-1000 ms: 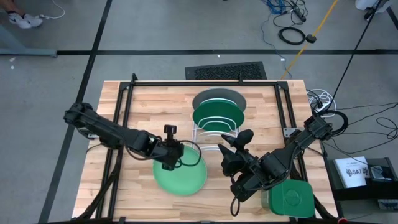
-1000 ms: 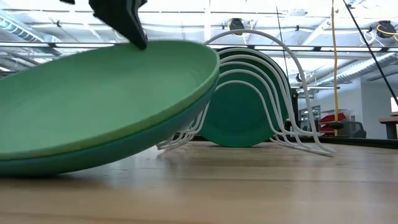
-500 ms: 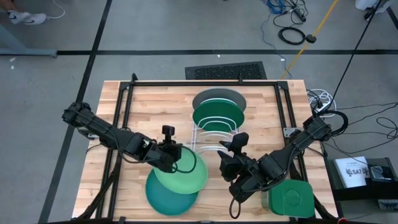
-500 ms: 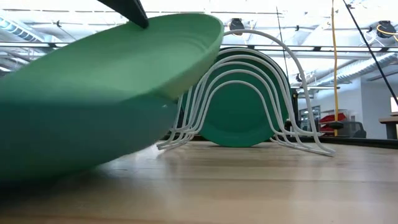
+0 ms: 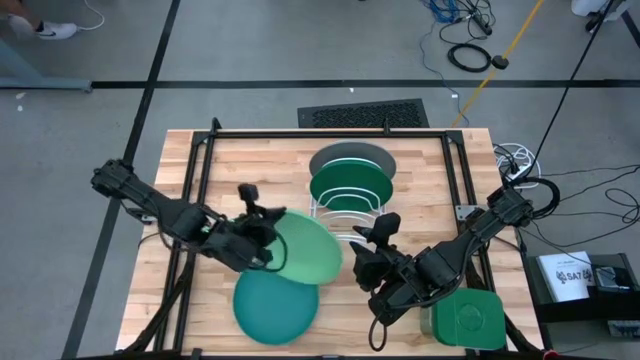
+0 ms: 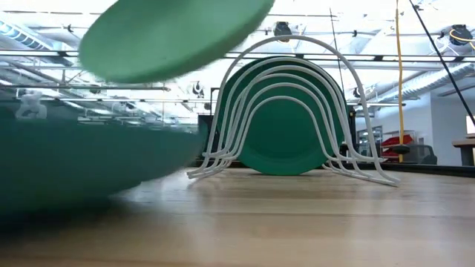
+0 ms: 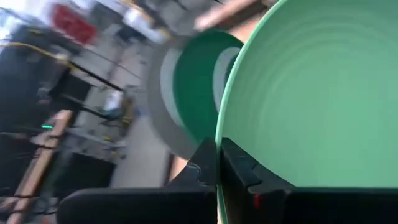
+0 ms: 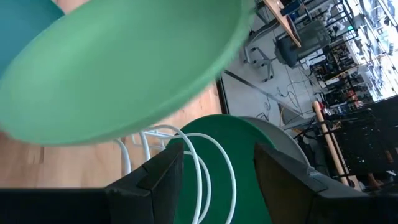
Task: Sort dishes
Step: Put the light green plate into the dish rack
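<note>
My left gripper (image 5: 262, 236) is shut on the light green plate (image 5: 306, 248), which it holds above the table's middle. The plate also shows in the low view (image 6: 171, 37). The teal plate (image 5: 275, 310) lies flat on the table near the front edge. The dark green plate (image 5: 345, 186) and the grey plate (image 5: 350, 155) stand on edge in the white wire rack (image 5: 345, 215). My right gripper (image 5: 368, 248) is open and empty, just right of the held plate. It also shows in its own wrist view (image 8: 217, 168). My left gripper pinches the light green plate's rim (image 7: 219, 134) between its two fingers, one on the inner face and one on the underside. The fingers come level from the table's left. The plate is lifted clear of the table and the teal plate, and is tilted.
A green square lidded container (image 5: 467, 320) stands at the near right corner. The rack's white wire arches (image 6: 297, 104) rise in the middle of the far half. A black frame (image 5: 200, 160) runs along the table's sides.
My left gripper has gone up and toward the far edge with the light green plate, lifting it off the teal plate and tipping it. The teal plate has come out from under it and lies flat, closer to the near edge.
</note>
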`<action>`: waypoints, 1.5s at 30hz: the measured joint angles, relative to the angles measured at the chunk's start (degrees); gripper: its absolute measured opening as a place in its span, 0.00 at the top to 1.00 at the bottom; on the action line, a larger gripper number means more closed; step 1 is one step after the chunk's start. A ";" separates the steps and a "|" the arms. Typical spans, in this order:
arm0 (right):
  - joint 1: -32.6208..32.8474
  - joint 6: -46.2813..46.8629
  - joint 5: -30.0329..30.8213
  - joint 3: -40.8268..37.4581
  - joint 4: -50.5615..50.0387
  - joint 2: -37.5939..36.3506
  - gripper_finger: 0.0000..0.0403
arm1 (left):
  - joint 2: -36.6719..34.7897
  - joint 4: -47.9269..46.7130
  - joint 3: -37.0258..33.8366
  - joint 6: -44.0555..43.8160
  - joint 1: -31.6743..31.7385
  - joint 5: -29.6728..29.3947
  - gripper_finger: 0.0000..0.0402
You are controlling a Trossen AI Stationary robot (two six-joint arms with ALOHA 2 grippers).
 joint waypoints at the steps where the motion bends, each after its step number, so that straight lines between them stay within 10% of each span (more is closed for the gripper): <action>1: 0.00 0.00 0.02 0.00 0.00 0.00 0.54 | -0.61 0.24 0.65 0.65 -0.09 -2.03 1.00; 11: 0.28 -1.06 7.31 0.00 -3.22 0.02 0.54 | -4.00 15.45 1.84 14.22 1.33 -22.83 1.00; 24: 0.28 -0.60 16.80 0.00 -5.07 -0.07 0.54 | 4.62 27.46 1.84 18.91 11.61 -22.94 1.00; 37: 0.86 7.28 16.50 0.02 -11.63 -0.15 0.54 | 7.86 57.35 1.84 45.50 14.37 -21.77 1.00; 45: 0.90 9.88 16.50 0.02 -14.00 -0.15 0.54 | 10.88 52.71 1.77 38.27 14.78 -17.77 1.00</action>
